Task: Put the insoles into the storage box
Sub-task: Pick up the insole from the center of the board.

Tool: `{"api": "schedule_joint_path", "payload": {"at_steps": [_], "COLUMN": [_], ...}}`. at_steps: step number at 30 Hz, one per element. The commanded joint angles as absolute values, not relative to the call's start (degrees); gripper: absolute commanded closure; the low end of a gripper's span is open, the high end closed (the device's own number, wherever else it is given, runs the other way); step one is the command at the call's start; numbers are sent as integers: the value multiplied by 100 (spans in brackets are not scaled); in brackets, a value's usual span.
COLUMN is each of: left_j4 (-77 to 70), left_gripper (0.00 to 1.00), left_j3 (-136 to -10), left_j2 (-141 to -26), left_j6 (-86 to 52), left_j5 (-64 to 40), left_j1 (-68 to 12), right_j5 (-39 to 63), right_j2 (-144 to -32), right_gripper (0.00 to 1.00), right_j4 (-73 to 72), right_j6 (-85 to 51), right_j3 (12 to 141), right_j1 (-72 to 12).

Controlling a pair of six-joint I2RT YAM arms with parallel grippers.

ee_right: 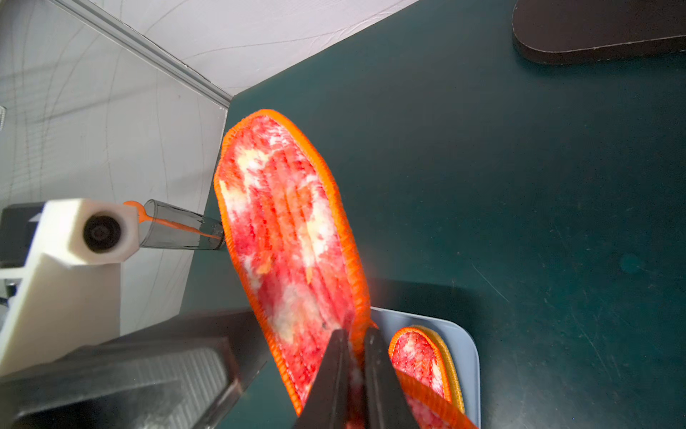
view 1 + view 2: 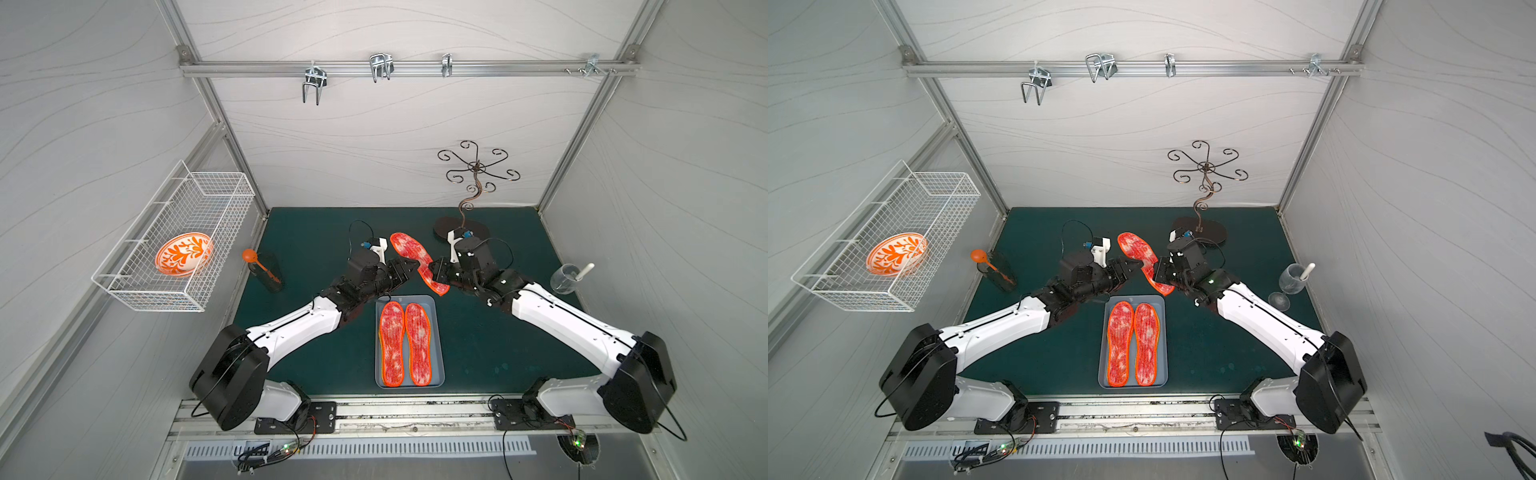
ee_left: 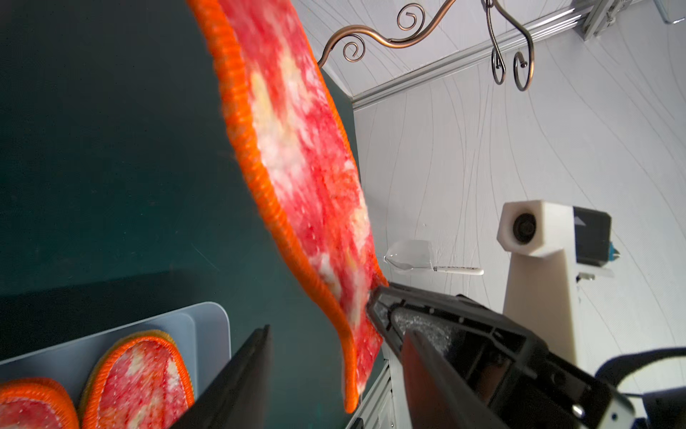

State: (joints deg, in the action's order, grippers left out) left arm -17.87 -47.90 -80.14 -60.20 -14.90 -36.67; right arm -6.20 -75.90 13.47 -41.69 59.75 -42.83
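A mottled red-and-white insole [image 2: 409,249] [image 2: 1136,249] with an orange stitched edge hangs tilted in the air beyond the far end of the grey-blue storage box [image 2: 437,332] [image 2: 1163,332]. My right gripper [image 2: 434,268] [image 1: 354,334] is shut on the end of the insole [image 1: 289,241] nearest the box. My left gripper [image 2: 409,268] [image 3: 321,315] is open, its jaws standing either side of the insole's [image 3: 297,148] long edge. Two more red-and-white insoles [image 2: 391,343] [image 2: 418,343] lie side by side in the box. A yellow edge [image 1: 451,356] shows under one of them.
A white wire basket [image 2: 137,286] on the left wall holds an orange patterned bowl [image 2: 183,253]. A dark glass with an orange spoon [image 2: 266,270] stands at the mat's left. A wine glass [image 2: 567,278] stands at the right. A scrolled metal stand [image 2: 473,187] rises at the back right.
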Motion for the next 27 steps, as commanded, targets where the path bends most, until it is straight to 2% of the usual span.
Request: {"api": "schedule_joint_path", "payload": {"at_steps": [1, 5, 12, 20, 21, 23, 25, 27], "left_j4": [-2064, -2136, -2086, -1807, -1719, -1604, -1450, -1273], "left_gripper": [40, 47, 68, 92, 97, 100, 100, 100], "left_j3": [-5101, -5097, -5111, -5100, -5131, -5183, -5227, -5301], "left_j2": [-8107, -8164, -8091, -7959, -7962, -7958, -7950, -7972], "left_j6": [-6082, -6130, -6077, -5748, -5678, -5559, -5402, -5212], "left_j5": [-1432, -1423, -1528, -1714, -1796, -1982, -2264, -2671], "left_j1": [-3669, -3673, -3673, -3654, -3635, -3584, -3514, -3413], "right_j5": [-1013, -1104, -1615, -1548, -1553, -1545, -1504, -1470], "right_j2": [-7336, -7295, -7170, -7107, -7092, -7045, -6969, -6877], "right_gripper": [100, 100, 100, 100, 100, 100, 85, 75], "right_j4": [1265, 1239, 1238, 1278, 1298, 1335, 1384, 1441], "right_j6": [-4312, -4437, -4560, -4775, -4777, -4758, -4711, -4651], "right_j3": [5872, 5827, 5700, 5564, 5566, 5555, 5543, 5528], "right_j1": [-4484, -4603, -4760, -4897, -4902, -4903, -4904, -4888]}}
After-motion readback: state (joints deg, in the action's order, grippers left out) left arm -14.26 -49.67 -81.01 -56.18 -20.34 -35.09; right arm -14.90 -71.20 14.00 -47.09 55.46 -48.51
